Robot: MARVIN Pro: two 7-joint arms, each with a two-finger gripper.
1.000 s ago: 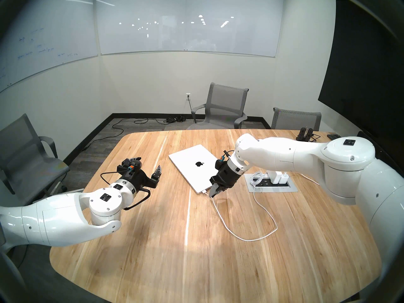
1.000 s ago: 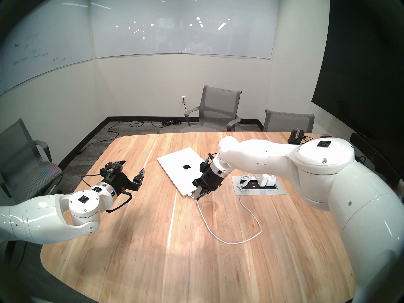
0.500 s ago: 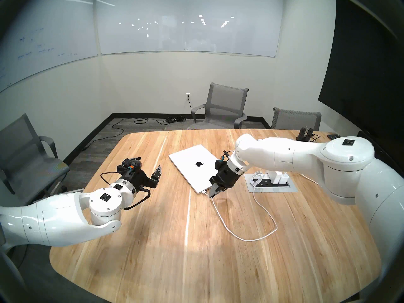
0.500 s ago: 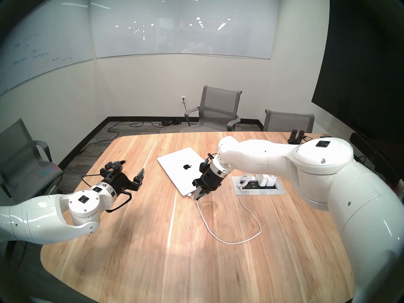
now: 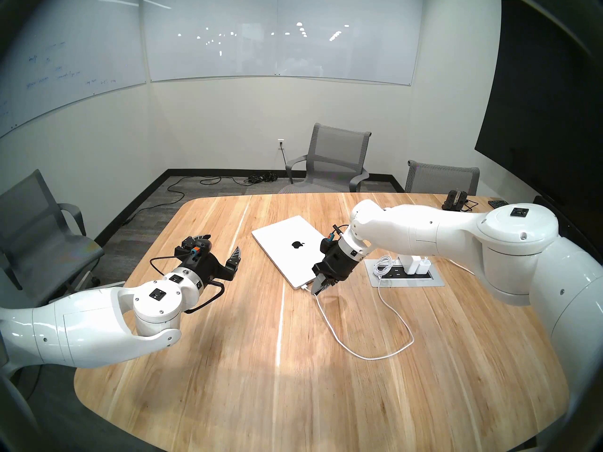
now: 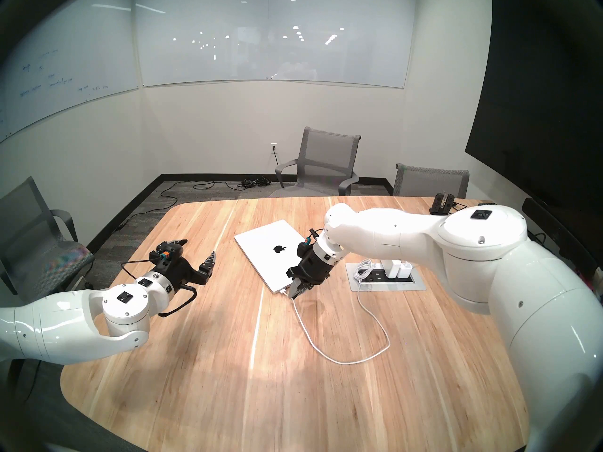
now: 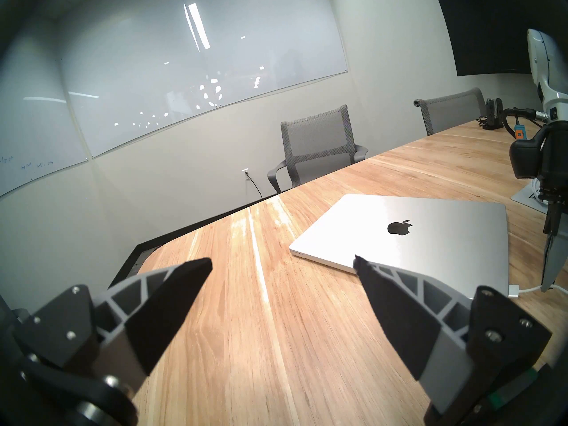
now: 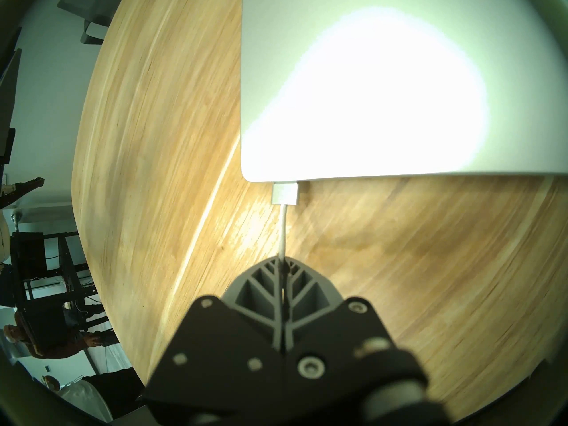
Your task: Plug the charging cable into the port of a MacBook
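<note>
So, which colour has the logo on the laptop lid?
Black, an apple shape on the silver-white MacBook lid; the left wrist view shows it best.

Wooden table [image 5: 228, 360] under MacBook [image 5: 287, 246], charging cable [image 5: 375, 356]

Bright overhead light, blown-out glare on MacBook [image 8: 384, 87], fisheye-dark rims.

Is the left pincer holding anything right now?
No, the left pincer stands wide open above the bare wooden table, with nothing between its black-padded fingers.
</note>
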